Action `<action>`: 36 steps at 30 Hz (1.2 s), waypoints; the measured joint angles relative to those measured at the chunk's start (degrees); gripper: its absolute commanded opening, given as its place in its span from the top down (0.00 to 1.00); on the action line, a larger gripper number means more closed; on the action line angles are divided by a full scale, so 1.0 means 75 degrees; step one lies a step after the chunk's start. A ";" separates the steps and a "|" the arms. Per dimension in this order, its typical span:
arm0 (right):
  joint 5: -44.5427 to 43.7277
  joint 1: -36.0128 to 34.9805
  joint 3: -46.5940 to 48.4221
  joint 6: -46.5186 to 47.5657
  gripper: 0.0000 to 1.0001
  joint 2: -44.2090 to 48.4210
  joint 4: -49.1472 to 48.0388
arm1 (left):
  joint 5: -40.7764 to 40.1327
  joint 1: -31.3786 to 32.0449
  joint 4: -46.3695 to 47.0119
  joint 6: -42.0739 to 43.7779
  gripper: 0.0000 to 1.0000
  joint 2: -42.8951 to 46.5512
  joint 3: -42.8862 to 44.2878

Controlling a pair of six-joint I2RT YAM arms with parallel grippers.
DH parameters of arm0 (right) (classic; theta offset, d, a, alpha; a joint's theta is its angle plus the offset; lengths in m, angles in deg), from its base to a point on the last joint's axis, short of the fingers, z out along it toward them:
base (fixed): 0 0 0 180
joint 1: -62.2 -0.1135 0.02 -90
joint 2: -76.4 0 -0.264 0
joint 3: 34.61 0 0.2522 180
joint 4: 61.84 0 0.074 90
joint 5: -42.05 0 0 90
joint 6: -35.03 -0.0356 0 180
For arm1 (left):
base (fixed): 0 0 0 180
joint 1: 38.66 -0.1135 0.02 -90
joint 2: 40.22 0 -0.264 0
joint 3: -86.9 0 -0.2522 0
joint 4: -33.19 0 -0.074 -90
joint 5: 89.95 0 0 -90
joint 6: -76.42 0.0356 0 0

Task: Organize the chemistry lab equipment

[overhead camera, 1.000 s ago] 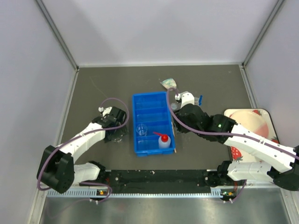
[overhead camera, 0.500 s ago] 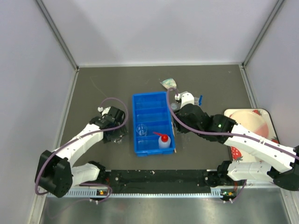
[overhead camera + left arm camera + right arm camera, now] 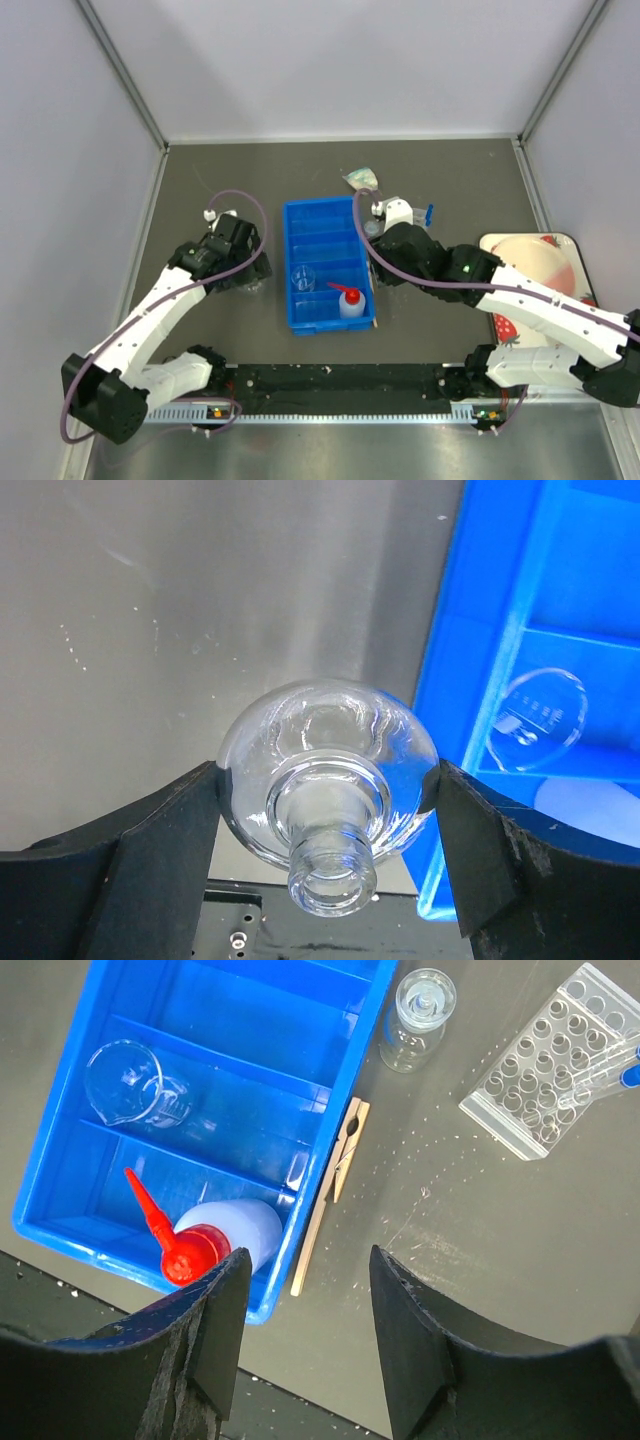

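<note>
My left gripper (image 3: 328,815) is shut on a clear round-bellied glass flask (image 3: 325,770), one pad against each side of its bulb and its neck pointing at the camera, just left of the blue bin (image 3: 560,630). From above, that gripper (image 3: 238,268) hangs left of the bin (image 3: 322,225). The bin holds a glass beaker (image 3: 135,1085) and a white squeeze bottle (image 3: 215,1240) with a red nozzle. My right gripper (image 3: 308,1260) is open above the near end of the wooden clamp (image 3: 330,1185), which lies along the bin's right wall. A small flask (image 3: 418,1015) and the clear tube rack (image 3: 545,1060) with blue-capped tubes (image 3: 612,1065) stand beyond.
A strawberry-patterned tray (image 3: 572,262) sits at the right edge under the right arm. A crumpled clear packet (image 3: 360,178) lies behind the bin. Grey walls close in the dark table on three sides, and a black rail (image 3: 330,378) runs along the near edge.
My left arm has moved straight up, with the flask still between its jaws. The right arm has barely moved.
</note>
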 measured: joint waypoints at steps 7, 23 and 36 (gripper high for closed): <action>0.0006 0.0000 0.0000 -0.0032 0.49 -0.0198 0.0003 | 0.0807 0.0070 -0.0291 0.0452 0.77 0.0175 0.0592; -0.0119 0.0221 -0.0245 -0.0134 0.49 -0.0283 -0.0090 | 0.0909 0.2503 -0.0761 0.0527 0.79 0.0117 0.1241; -0.0143 0.0367 -0.0606 -0.0256 0.49 -0.0224 -0.0125 | 0.0711 0.3051 -0.0589 0.0102 0.79 -0.0653 0.1399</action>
